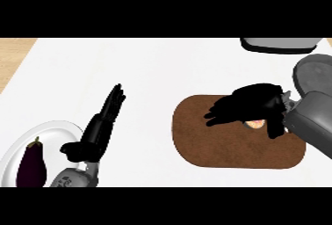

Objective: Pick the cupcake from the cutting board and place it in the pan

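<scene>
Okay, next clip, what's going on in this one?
The robot's right hand is over the brown cutting board, its fingers open above the cupcake, of which only a small part shows. The pan sits just beyond the board at the right edge, with nothing visible in it. The left hand rests open on the counter, fingers straight, beside a white plate holding an eggplant.

You have open counter [156,66] between the cutting board [220,149] and your left hand [97,127]. The pan [314,72] sits just beyond the board's right end; a plate [55,129] with an eggplant [31,165] blocks the left.
</scene>
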Available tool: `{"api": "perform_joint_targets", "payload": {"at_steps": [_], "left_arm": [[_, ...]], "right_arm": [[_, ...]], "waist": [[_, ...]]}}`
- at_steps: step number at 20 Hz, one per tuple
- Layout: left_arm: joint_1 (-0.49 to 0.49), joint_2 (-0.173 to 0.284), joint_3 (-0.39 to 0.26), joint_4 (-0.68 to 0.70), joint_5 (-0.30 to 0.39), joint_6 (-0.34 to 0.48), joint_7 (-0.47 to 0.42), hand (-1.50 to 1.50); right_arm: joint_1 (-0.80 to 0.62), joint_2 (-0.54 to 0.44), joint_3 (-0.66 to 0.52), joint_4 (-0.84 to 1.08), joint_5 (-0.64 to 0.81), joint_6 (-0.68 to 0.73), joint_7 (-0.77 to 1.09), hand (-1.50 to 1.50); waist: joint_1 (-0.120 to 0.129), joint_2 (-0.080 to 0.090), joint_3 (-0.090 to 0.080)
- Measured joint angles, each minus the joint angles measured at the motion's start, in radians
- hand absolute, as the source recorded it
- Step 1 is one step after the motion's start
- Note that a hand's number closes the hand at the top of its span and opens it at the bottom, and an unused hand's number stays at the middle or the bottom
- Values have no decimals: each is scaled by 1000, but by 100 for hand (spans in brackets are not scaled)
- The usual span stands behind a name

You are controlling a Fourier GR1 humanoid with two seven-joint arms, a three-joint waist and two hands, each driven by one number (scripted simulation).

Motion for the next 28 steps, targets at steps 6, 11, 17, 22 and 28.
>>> {"api": "perform_joint_targets", "payload": {"at_steps": [6,11,17,22,28], "left_arm": [[26,0,0,-12,-13,3,-3,0],[29,7,19,-22,-7,-5,7,0],[39,12,31,-52,-8,-11,28,0],[45,-1,24,-51,-22,-5,28,0],[46,-4,33,-49,-23,-18,19,0]], "right_arm": [[-23,41,67,199,58,-141,-156,-150],[-48,123,107,349,98,-200,-207,-150],[-66,215,146,507,164,-253,-251,150],[-87,251,184,563,235,-344,-307,150],[-106,305,170,655,258,-422,-385,150]], "waist": [[-13,-7,-1],[-21,-10,-2],[-29,-14,-2],[-29,-25,-7],[-29,-31,-8]]}}
